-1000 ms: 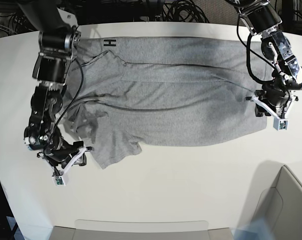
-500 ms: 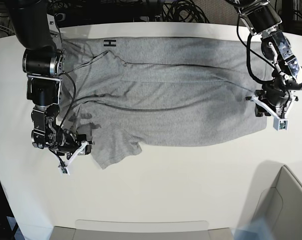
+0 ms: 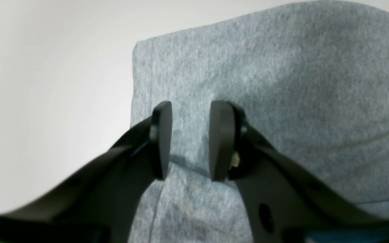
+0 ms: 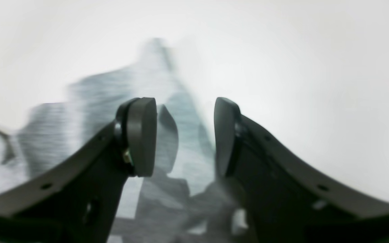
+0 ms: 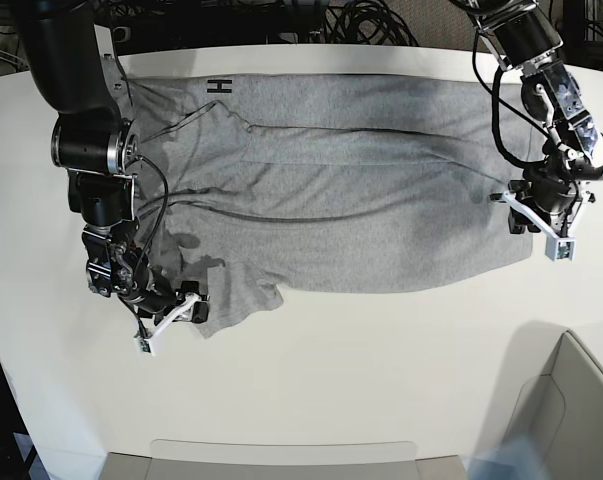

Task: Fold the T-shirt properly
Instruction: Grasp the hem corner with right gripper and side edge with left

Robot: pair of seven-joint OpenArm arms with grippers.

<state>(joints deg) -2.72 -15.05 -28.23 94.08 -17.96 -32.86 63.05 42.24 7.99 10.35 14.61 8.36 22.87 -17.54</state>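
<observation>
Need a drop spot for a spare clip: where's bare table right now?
Free: the wide strip of table between the T-shirt and the near edge, up to the box. Crowded: shirt ends, where the right gripper and left gripper work.

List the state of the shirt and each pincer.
T-shirt: spread on the table, wrinkled, one sleeve rumpled.
Left pincer: part open, over the shirt's corner, nothing between its tips.
Right pincer: open, low at the rumpled sleeve's edge, gripping nothing.

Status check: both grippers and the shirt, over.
Left gripper over T-shirt hem corner, jaws apart. Right gripper open at sleeve edge. Shirt spread, unfolded. No obstruction visible.
</observation>
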